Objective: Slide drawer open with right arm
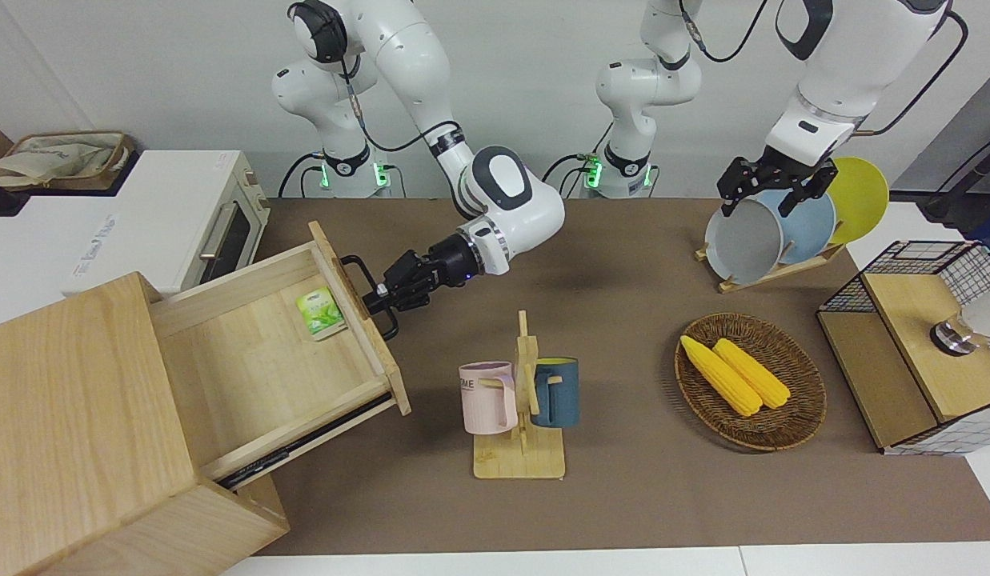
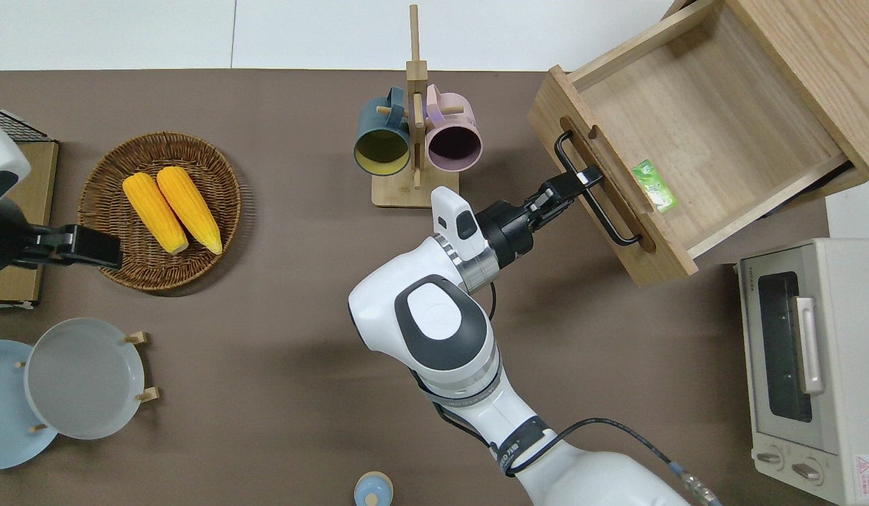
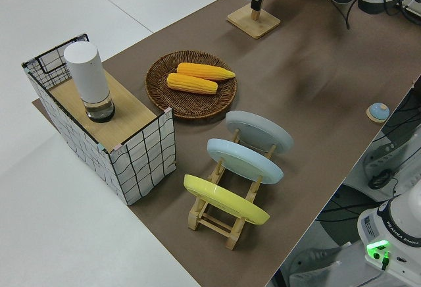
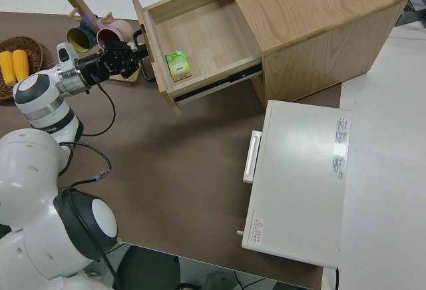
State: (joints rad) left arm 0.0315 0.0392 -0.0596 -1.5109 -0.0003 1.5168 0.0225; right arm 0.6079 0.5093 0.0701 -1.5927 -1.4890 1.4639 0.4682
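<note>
The drawer (image 1: 254, 360) of the big pale wooden box (image 1: 70, 416) stands pulled far out over the brown table. My right gripper (image 1: 374, 300) is shut on the drawer's black bar handle (image 1: 354, 268) near its middle. The overhead view shows the same grip (image 2: 585, 176) on the handle (image 2: 610, 228) of the drawer (image 2: 701, 119). So does the right side view, with gripper (image 4: 136, 54) and drawer (image 4: 200, 34). A small green packet (image 1: 322, 313) lies inside the drawer against its front panel. The left arm is parked, with its gripper (image 1: 771, 184).
A wooden mug rack (image 1: 520, 400) with a pink and a blue mug stands close to the drawer's front. A white toaster oven (image 1: 166, 216) sits beside the box, nearer to the robots. A basket of corn (image 1: 751, 380), a plate rack (image 1: 783, 232) and a wire-mesh cabinet (image 1: 919, 344) are at the left arm's end.
</note>
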